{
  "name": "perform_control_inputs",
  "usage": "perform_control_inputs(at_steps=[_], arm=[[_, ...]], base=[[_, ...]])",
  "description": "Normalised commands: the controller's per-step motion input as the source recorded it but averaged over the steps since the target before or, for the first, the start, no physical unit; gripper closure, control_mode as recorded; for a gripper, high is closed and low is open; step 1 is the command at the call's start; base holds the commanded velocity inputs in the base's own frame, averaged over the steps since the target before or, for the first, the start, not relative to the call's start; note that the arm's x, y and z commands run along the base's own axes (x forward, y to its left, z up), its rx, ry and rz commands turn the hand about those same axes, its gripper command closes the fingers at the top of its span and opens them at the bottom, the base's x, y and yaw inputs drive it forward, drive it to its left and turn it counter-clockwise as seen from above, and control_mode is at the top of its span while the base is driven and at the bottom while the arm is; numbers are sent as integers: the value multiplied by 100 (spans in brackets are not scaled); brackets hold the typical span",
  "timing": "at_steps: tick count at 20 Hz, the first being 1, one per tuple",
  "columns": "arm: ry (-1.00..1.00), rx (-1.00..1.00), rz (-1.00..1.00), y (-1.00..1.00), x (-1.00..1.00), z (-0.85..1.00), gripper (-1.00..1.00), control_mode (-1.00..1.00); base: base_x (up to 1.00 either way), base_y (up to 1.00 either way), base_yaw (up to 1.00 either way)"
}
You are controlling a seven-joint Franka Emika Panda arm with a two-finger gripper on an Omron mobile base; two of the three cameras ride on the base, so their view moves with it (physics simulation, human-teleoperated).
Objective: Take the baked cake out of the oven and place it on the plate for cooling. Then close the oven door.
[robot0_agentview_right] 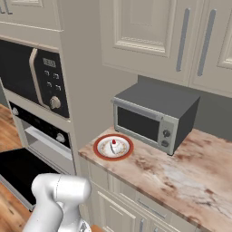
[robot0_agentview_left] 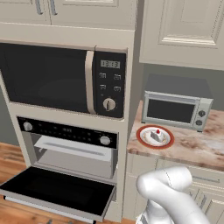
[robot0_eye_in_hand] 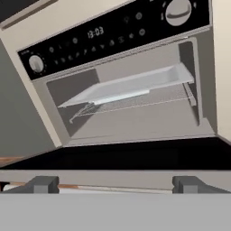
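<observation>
**Cake on plate, oven door down**

The cake [robot0_agentview_left: 155, 135], a small white wedge topped with a red cherry, sits on the plate [robot0_agentview_left: 143, 138], a flat round disc with a broad red-orange rim and white centre. The plate rests on the desk [robot0_agentview_right: 181, 174], a glossy slab of mottled pink-brown stone, near its left end and just in front of the toaster oven [robot0_agentview_right: 152, 115], a boxy brushed-silver unit with a dark window and two small knobs.

The oven [robot0_agentview_left: 70, 146] is set in a cream cabinet column beneath the microwave [robot0_agentview_left: 65, 78], whose smooth black face carries a pale vertical handle and a round dial. The oven's black control strip has a silver knob at each end. Its cavity is matte grey, with a shallow grey tray [robot0_eye_in_hand: 131, 85] on thin wire rails. The door [robot0_agentview_left: 59, 190] hangs dropped flat, its dark glass panel in a grey frame, above a wood-plank floor [robot0_agentview_left: 11, 157].

In the hand view the pincer [robot0_eye_in_hand: 115, 185] faces the cavity, its two blunt dark tips spread wide with nothing between them.
</observation>
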Motion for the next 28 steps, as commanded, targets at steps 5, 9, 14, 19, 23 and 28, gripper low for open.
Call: perform_control_inputs(at_steps=[5, 9, 14, 19, 23, 28], arm=[[-2, 0, 0, 1, 12, -19, -100, -100], [0, 0, 0, 2, 15, -12, -100, -100], [0, 0, 0, 3, 21, -13, -100, -100], [0, 0, 0, 1, 15, -22, -100, -100], [-5, 0, 0, 0, 0, -45, -100, -100], [-8, -1, 0, 0, 0, -47, -100, -100]], base=[[0, 0, 0], [0, 0, 0], [0, 0, 0], [0, 0, 0], [0, 0, 0], [0, 0, 0]])
